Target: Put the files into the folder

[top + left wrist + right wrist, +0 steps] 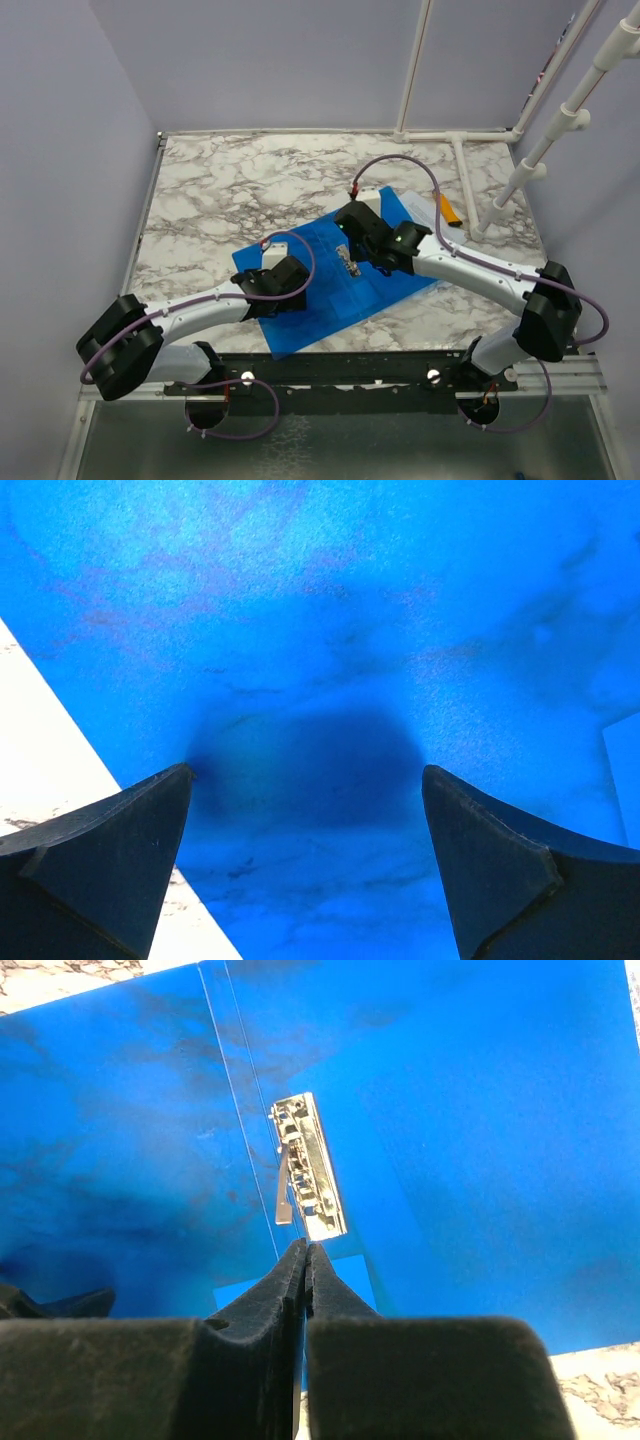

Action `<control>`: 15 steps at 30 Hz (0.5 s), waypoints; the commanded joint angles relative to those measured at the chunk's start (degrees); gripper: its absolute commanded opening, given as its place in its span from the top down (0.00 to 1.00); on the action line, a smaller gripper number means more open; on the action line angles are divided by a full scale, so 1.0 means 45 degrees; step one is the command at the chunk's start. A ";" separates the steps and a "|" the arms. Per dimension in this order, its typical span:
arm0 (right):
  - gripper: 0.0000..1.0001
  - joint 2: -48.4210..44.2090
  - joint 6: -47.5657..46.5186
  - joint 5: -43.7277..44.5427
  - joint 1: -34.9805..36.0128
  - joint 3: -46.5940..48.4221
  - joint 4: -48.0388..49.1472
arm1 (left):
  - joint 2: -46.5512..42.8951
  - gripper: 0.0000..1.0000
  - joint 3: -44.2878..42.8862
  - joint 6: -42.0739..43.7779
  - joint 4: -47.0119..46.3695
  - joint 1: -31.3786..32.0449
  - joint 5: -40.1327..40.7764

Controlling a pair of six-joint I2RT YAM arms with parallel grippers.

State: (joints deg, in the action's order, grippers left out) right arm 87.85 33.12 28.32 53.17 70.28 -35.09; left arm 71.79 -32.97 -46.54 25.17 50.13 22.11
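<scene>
The folder (340, 300) is lying open, the files (415, 207) at its 1 o'clock. The left gripper (307, 770) is being held wide above it. The right gripper (305, 1247) is being held shut, empty, beside the clip (310, 1165). If the clip is being pushed, the unpinned folder may be dragged.

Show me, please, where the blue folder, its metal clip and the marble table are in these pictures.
blue folder (305, 318): top external view, on its bare near-left panel.
metal clip (312, 1165): right wrist view, on the middle of its plate.
marble table (220, 190): top external view, on its bare far-left surface.
</scene>
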 commanded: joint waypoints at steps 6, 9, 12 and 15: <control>1.00 -0.1240 0.0850 -0.1212 -0.0906 -0.2381 0.1156 | -0.0489 0.01 -0.0888 0.0218 0.0950 0.0052 0.0072; 1.00 -0.1346 0.1079 -0.2328 -0.1328 -0.2953 0.1641 | -0.0337 0.01 -0.0999 0.0311 0.0950 0.0051 0.0070; 1.00 -0.1369 0.1293 -0.3383 -0.1652 -0.3415 0.2244 | -0.0201 0.01 -0.1075 0.0358 0.0916 0.0041 0.0048; 1.00 -0.1260 0.1570 -0.4483 -0.2053 -0.3883 0.3056 | -0.0082 0.01 -0.1104 0.0415 0.0846 0.0051 0.0048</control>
State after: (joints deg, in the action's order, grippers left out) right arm 83.02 37.54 17.12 45.76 55.02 -27.73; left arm 70.52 -36.32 -45.71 28.51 50.11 22.06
